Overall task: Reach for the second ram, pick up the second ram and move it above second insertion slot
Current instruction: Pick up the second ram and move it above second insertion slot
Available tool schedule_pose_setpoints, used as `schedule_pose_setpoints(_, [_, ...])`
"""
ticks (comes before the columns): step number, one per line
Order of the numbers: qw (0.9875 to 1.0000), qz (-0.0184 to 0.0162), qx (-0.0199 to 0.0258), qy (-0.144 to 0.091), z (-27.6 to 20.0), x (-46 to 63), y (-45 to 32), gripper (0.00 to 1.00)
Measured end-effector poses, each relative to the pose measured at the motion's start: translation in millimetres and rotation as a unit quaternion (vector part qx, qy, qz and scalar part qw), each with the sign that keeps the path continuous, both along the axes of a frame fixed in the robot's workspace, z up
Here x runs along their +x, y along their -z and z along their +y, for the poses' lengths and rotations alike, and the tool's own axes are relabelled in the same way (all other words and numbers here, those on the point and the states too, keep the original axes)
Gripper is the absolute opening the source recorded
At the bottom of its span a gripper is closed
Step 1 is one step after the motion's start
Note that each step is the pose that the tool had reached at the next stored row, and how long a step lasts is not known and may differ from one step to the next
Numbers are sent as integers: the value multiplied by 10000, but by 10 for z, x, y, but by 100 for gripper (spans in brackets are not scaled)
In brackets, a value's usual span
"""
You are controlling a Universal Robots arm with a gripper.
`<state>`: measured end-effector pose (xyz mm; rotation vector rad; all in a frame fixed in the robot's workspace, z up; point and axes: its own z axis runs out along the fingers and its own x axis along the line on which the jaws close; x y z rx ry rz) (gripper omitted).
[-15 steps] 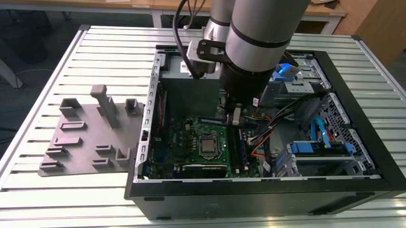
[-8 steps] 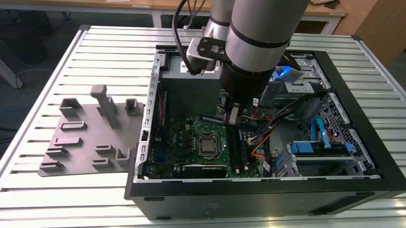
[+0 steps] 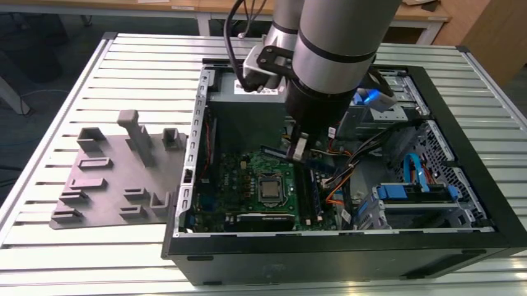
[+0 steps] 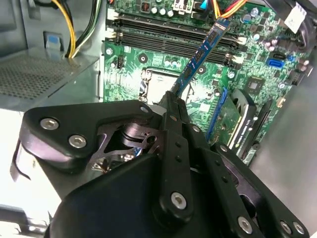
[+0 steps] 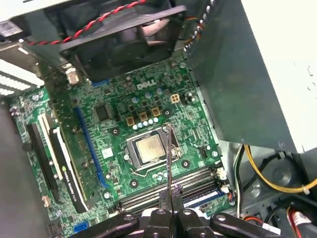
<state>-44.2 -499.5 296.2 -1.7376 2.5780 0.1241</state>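
My gripper (image 3: 298,150) is inside the open computer case (image 3: 461,240), shut on the second ram (image 3: 315,163), a thin dark green-blue stick. The stick hangs in the air over the motherboard (image 3: 247,179), near the memory slots (image 3: 311,196) beside the CPU socket (image 3: 270,188). In the second wrist view the ram (image 4: 200,54) slants away from the gripper (image 4: 173,99) toward the slots (image 4: 168,30). In the first wrist view the gripper (image 5: 171,192) holds the ram (image 5: 168,153) edge-on, as a thin line above the slots (image 5: 163,191) and close to the CPU socket (image 5: 148,151).
A grey plastic fixture plate (image 3: 115,179) lies on the slatted table at the exterior view's left. Inside the case are a power supply (image 3: 247,92), a drive cage with blue cables (image 3: 416,191), a fan (image 5: 129,39), a graphics card (image 5: 64,158) and yellow wires (image 5: 267,173).
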Motion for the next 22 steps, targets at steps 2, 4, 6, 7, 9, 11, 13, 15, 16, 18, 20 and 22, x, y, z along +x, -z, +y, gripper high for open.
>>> schedule_pose_setpoints(2, [9999, 0, -1, 120, 0, 0, 1, 9])
schedule_pose_setpoints(4, [9997, 0, -3, 243, 0, 0, 1, 9])
schedule_pose_setpoints(6, [9993, 0, -4, 380, 0, 0, 2, 9])
schedule_pose_setpoints(7, [9990, 0, -5, 454, 0, 0, 3, 9])
schedule_pose_setpoints(9, [9982, 0, -6, 599, 0, 0, 3, 9])
schedule_pose_setpoints(11, [9973, 0, -7, 735, 0, 0, 4, 9])
schedule_pose_setpoints(13, [9962, 0, -8, 866, 0, 0, 4, 9])
schedule_pose_setpoints(15, [9951, 0, -10, 992, 0, 0, 5, 9])
schedule_pose_setpoints(16, [9944, 0, -11, 1060, 0, 0, 5, 9])
schedule_pose_setpoints(18, [9929, 0, -13, 1186, 0, 0, 6, 9])
schedule_pose_setpoints(20, [9914, 0, -14, 1312, 0, 0, 6, 9])
schedule_pose_setpoints(22, [9897, 0, -15, 1434, 0, 0, 7, 9])
